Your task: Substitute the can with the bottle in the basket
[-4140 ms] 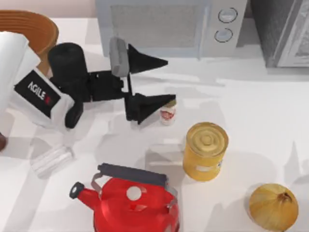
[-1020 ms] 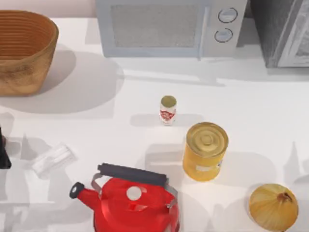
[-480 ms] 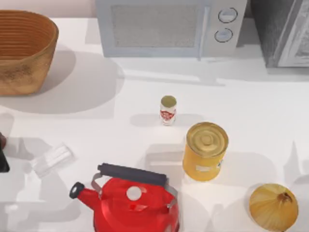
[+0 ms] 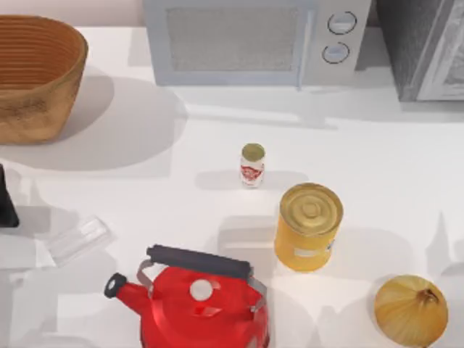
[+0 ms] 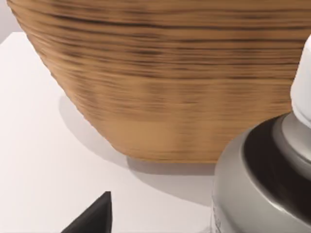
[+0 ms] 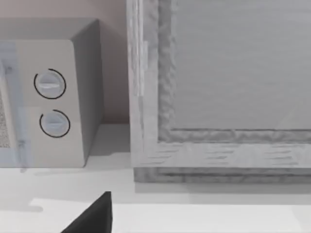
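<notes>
Can (image 4: 252, 164): upright mid-worktop (image 4: 377, 167), outside basket (image 4: 36, 76). Bottle (image 5: 272, 174): close by left hand (image 5: 90, 218), facing the basket wall; grip cannot be told. Right hand (image 6: 92, 216): faces microwave (image 6: 48, 102), opening cannot be told.

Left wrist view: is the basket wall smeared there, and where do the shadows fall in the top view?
Left wrist view: the basket wall shows streaked, smeared ribs, with the bottle close up beside it and a soft shadow on the table under the basket. Top view: the basket casts a broad shadow toward the right, and the can a faint one on both sides.
</notes>
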Controlling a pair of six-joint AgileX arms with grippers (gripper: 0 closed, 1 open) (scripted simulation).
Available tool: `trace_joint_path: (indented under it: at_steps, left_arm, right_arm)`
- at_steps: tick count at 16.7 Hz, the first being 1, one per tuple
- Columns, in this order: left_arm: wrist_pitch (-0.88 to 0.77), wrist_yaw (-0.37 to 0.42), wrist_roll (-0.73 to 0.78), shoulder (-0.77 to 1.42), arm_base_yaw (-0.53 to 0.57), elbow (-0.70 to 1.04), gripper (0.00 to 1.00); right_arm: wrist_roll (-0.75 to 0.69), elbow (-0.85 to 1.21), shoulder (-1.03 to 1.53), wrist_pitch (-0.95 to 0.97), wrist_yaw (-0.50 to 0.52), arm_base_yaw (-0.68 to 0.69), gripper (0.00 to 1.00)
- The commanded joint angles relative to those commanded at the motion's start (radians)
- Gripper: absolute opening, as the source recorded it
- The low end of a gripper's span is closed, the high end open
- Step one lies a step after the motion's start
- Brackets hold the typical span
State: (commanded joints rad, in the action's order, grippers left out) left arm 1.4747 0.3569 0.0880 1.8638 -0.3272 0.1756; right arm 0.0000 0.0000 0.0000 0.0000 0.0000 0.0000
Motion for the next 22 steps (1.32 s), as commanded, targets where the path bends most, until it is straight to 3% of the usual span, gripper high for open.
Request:
trace_joint_path:
  at_steps: [7,20,22]
  left_arm:
    - [0.011,-0.043,-0.011,0.073,0.045,0.059,1.00]
    - [0.011,-0.043,-0.011,0.073,0.045,0.059,0.02]
    - [0.011,-0.043,-0.011,0.073,0.045,0.059,0.00]
  right_arm:
    - [0.000,0.000,0.000,0.000,0.000,0.000,1.00]
    - [0.000,0.000,0.000,0.000,0.000,0.000,1.00]
    - [0.000,0.000,0.000,0.000,0.000,0.000,1.00]
